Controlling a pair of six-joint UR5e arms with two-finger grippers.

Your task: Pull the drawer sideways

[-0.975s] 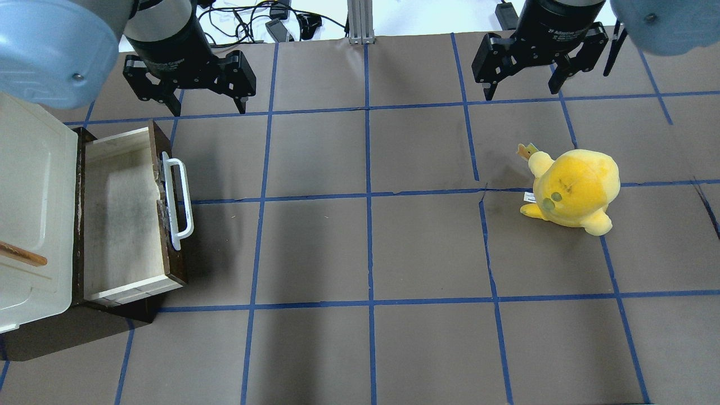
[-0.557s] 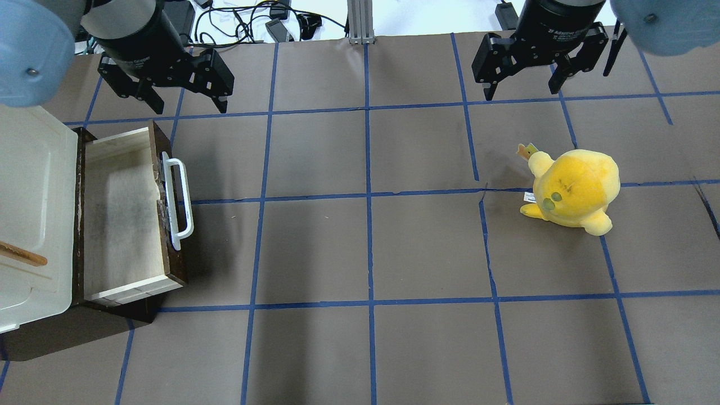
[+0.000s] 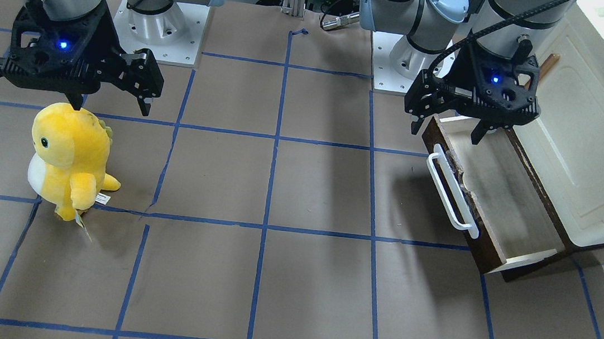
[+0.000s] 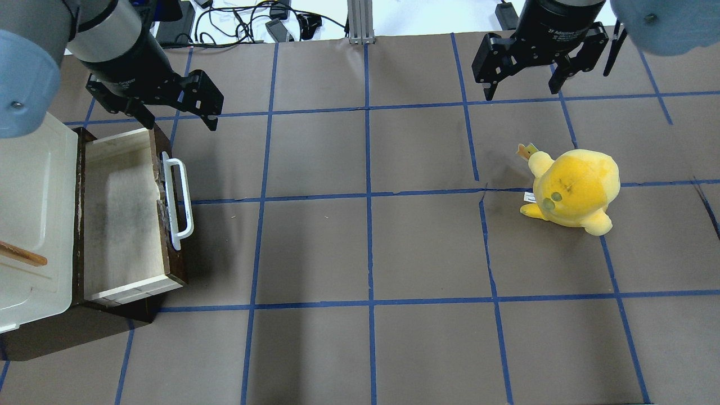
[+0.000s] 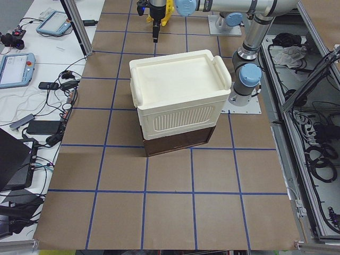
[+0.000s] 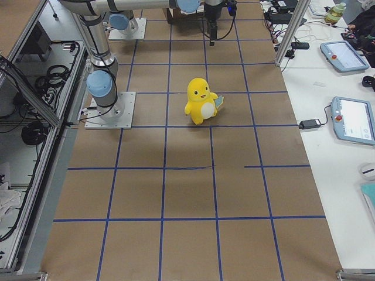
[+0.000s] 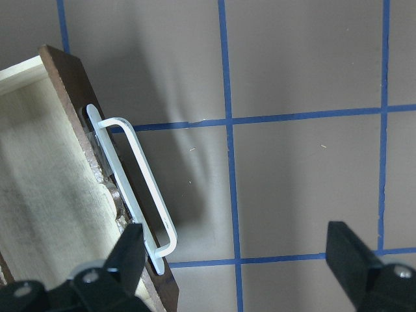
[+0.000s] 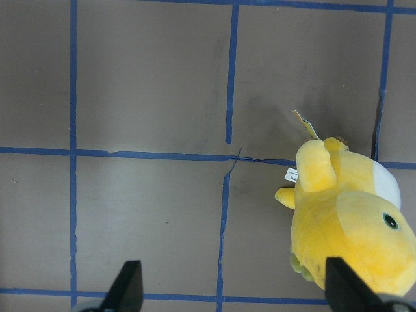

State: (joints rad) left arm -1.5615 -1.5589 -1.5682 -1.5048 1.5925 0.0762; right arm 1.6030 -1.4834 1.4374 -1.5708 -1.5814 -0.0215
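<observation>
Drawer [image 4: 121, 225]: at the table's left end, pulled out of the cream-white cabinet [image 4: 28, 197]. It sits a little askew to the blue tape grid. The front is dark brown, the side walls pale cream and the bottom greyish with darker smudges. A long white bar handle [image 4: 179, 203] runs along the front.

Front-facing view: the drawer [image 3: 501, 196] shows its depth. It is shallow, with a cream end wall, and the handle [image 3: 452, 194] stands off the front on two posts.

Left wrist view: this is the closest look at the handle [image 7: 140, 188]. The top edge of the dark front [image 7: 71, 84] is chipped and ragged behind the bar. The overhead view only hints at this.

Exterior left view: the cabinet [image 5: 178, 90] hides the drawer. Only its lid, ribbed back wall and dark base [image 5: 178, 141] show.

Left gripper [image 4: 181, 124]: jaws spread wide and empty. It hangs above the drawer's end nearest the robot's base [image 3: 445, 135]. In the wrist view one fingertip [image 7: 133, 237] lies over the handle's end.

Right gripper [image 4: 521, 93]: also spread open and empty, well apart from the drawer.

Yellow plush toy [image 4: 574, 191]: upright on the brown table [image 4: 365, 253], near the right gripper [image 3: 111, 107]. The exterior right view shows its white belly [image 6: 201, 99], and the right wrist view its eye [image 8: 390, 221].
</observation>
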